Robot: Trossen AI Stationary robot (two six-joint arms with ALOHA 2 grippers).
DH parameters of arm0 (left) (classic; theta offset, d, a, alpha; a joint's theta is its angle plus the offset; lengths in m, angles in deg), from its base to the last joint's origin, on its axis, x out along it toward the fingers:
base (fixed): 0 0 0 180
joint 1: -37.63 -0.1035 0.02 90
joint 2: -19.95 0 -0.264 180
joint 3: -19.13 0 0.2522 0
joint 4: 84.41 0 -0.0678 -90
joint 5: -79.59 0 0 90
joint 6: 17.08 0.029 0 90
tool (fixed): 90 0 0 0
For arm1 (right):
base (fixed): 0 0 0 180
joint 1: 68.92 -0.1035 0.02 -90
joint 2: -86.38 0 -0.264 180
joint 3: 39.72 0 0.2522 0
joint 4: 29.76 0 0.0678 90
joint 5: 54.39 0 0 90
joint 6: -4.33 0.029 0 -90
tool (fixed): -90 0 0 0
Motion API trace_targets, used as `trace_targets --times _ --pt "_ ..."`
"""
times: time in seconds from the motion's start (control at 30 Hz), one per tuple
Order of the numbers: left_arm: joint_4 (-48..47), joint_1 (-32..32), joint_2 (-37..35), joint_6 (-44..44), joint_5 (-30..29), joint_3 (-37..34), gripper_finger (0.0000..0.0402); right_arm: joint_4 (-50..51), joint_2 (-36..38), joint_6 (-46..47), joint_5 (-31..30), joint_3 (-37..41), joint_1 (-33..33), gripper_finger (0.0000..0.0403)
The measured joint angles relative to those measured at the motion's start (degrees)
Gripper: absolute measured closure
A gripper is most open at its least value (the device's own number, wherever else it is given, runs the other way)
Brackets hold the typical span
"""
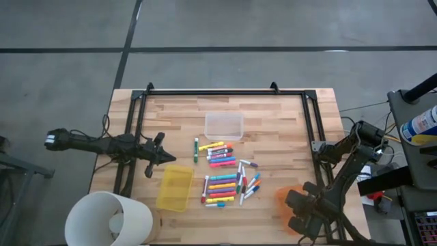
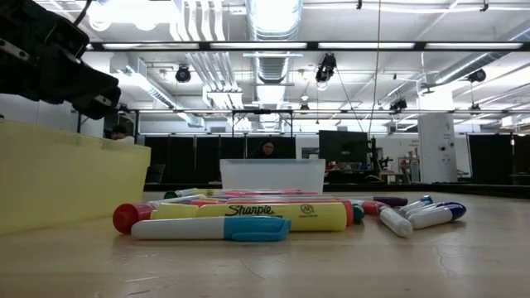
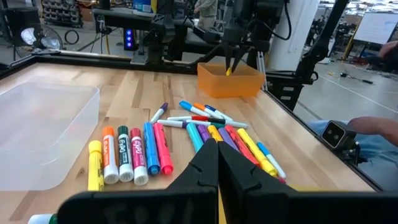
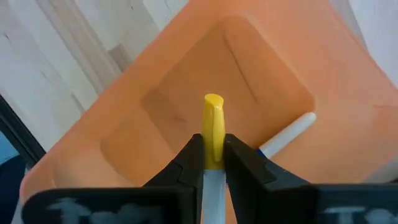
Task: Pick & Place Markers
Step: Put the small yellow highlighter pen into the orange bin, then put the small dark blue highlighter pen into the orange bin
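Yellow-capped marker (image 4: pixel 213 127) between right fingers (image 4: pixel 186 163)

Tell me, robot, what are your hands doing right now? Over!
Right gripper above orange bin, fingers pinching a yellow-capped marker. Left gripper shut, empty, waiting beside yellow bin. Marker pile mid-table. Nothing in the way.

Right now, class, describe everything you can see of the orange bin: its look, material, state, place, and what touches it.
The orange bin is a rectangular, open-topped tray of translucent orange plastic with low walls and a flat bottom. It sits upright on the wooden table, near the front right corner. One white marker with a blue end lies inside, against a wall. The right gripper hangs above the opening, pinching a yellow-capped marker that points down into the bin; whether that marker touches it cannot be told.
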Motion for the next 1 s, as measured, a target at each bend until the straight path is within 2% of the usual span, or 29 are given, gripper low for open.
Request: trace_targets --times 0.33,0.5,0.67,1.0 --pt "0.03 -0.01 0.01 0.0 0.0 0.0 0.0401 0.24 -0.11 -0.07 -0.46 0.0 0.79 0.0263" --pt "0.04 -0.01 0.01 0.0 -0.02 0.01 0.0401 0.34 0.2 -0.36 -0.49 0.0 0.88 0.0232" --pt "0.04 -0.01 0.01 0.0 0.0 -0.01 0.0401 0.34 0.24 -0.72 -0.5 0.0 0.9 0.0219" --pt "0.04 0.0 0.01 0.0 0.0 0.0 0.0401 0.36 0.24 -1.77 -0.53 -0.41 0.9 0.0219"
